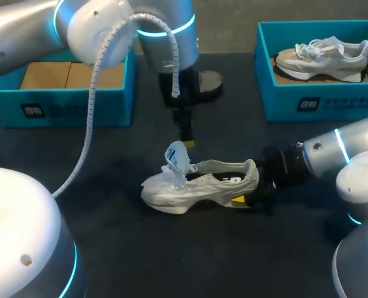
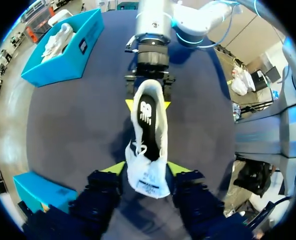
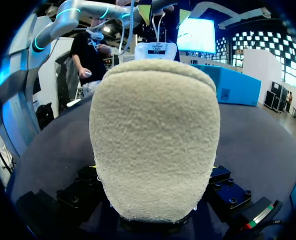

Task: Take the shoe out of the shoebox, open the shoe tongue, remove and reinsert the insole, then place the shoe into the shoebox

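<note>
At the far left of the dark table point(image 1: 140, 248) stands an open teal cardboard shoebox point(image 1: 78, 102) with a plain brown lining showing inside. Just to its right the left arm comes down over the middle of the table. The left gripper point(image 1: 187, 141) hangs directly above the front of a pale cream-and-white lace-up sneaker point(image 1: 199, 185), and its yellow-tipped fingers point(image 2: 115, 168) are spread apart. In the left wrist view the sneaker's white fabric tongue point(image 2: 148, 177), standing upright and pulled clear of the laces, sits in the gap between them. The sneaker rests sole-down in the centre of the table, outside both boxes, toe pointing left. Its black insole point(image 2: 148, 112) lies flat in the shoe's opening. At the heel, the right gripper point(image 2: 148, 105) is clamped on the sneaker, one yellow tip pressed to each side of the fuzzy heel cup. Well beyond it at the far right is a second teal shoebox point(image 1: 314, 102), with a matching grey-and-white sneaker point(image 1: 323, 57) lying inside it.
</note>
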